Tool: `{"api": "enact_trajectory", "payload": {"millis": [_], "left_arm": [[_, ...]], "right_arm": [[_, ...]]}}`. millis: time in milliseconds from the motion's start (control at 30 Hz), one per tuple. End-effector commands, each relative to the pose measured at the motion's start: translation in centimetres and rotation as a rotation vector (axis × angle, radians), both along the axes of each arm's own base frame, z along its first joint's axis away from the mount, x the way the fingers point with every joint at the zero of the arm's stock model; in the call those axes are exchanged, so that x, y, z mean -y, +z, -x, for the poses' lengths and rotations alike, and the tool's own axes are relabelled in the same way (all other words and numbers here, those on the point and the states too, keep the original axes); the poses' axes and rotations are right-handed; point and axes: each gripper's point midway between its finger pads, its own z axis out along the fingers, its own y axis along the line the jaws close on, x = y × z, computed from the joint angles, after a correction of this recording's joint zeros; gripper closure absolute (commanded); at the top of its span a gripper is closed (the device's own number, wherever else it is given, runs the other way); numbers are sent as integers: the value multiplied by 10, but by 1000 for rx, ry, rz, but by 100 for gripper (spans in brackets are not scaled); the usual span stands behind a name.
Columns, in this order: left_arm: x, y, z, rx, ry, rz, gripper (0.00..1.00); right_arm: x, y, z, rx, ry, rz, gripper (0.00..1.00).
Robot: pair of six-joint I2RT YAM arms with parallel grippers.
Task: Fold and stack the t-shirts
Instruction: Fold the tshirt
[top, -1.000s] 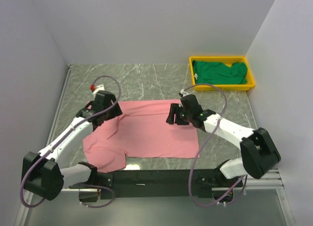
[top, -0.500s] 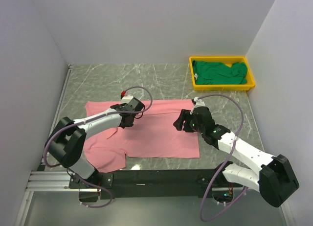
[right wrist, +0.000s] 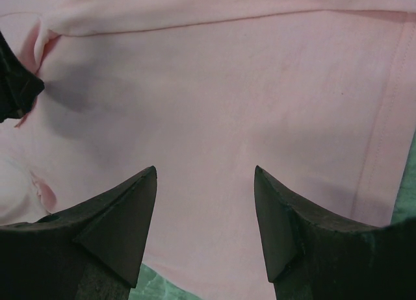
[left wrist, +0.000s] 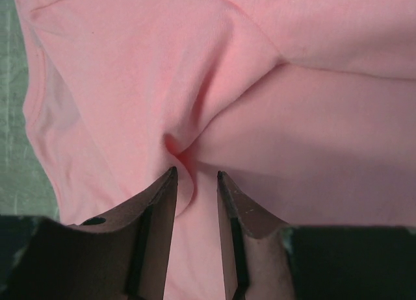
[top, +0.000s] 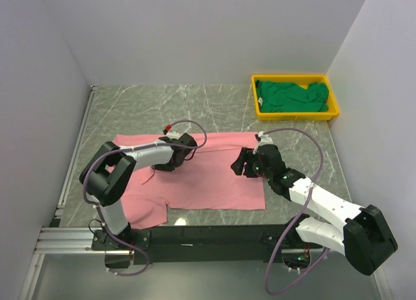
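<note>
The pink t-shirt (top: 208,176) lies spread on the table's middle, its left part rumpled. My left gripper (top: 181,152) is low on the shirt's upper left part. In the left wrist view its jaws (left wrist: 195,173) stand a narrow gap apart, with a raised pucker of pink cloth (left wrist: 179,150) at the tips. My right gripper (top: 239,163) hovers over the shirt's right part. In the right wrist view it (right wrist: 205,170) is part open and empty over flat pink cloth (right wrist: 247,86). The dark green t-shirt (top: 289,95) lies bunched in the tray.
The yellow tray (top: 292,77) stands at the back right corner. White walls close in the table on the left, back and right. Green marbled tabletop (top: 162,105) shows behind the shirt. The shirt's hem runs along the right of the right wrist view (right wrist: 383,118).
My left gripper has moved down over the shirt's upper middle-left, and the shirt's upper left part now lies spread out. My right gripper shifted slightly down and right.
</note>
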Motion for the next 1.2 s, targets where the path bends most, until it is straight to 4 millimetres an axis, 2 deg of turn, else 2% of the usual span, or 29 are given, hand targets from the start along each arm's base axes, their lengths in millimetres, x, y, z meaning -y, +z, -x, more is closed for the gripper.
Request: {"api": "enact_trajectory", "payload": {"millis": [0, 367, 533, 700, 867, 1000, 1167], "left_arm": [[-7, 10, -13, 21, 10, -71, 64], [-42, 16, -35, 7, 85, -127, 64], [-50, 19, -50, 19, 83, -101, 62], [-66, 19, -63, 31, 127, -69, 61], [-83, 29, -74, 64, 173, -18, 61], [-84, 40, -88, 101, 182, 27, 58], [-75, 59, -92, 163, 206, 136, 50]], "right_arm": [[2, 13, -10, 68, -25, -21, 32], [5, 7, -12, 55, -31, -18, 32], [5, 5, -12, 49, -28, -18, 32], [5, 4, -12, 48, -30, -17, 32], [5, 3, -12, 42, -30, -18, 32], [5, 2, -12, 39, -30, -18, 33], [5, 3, -11, 42, -32, -21, 33]]}}
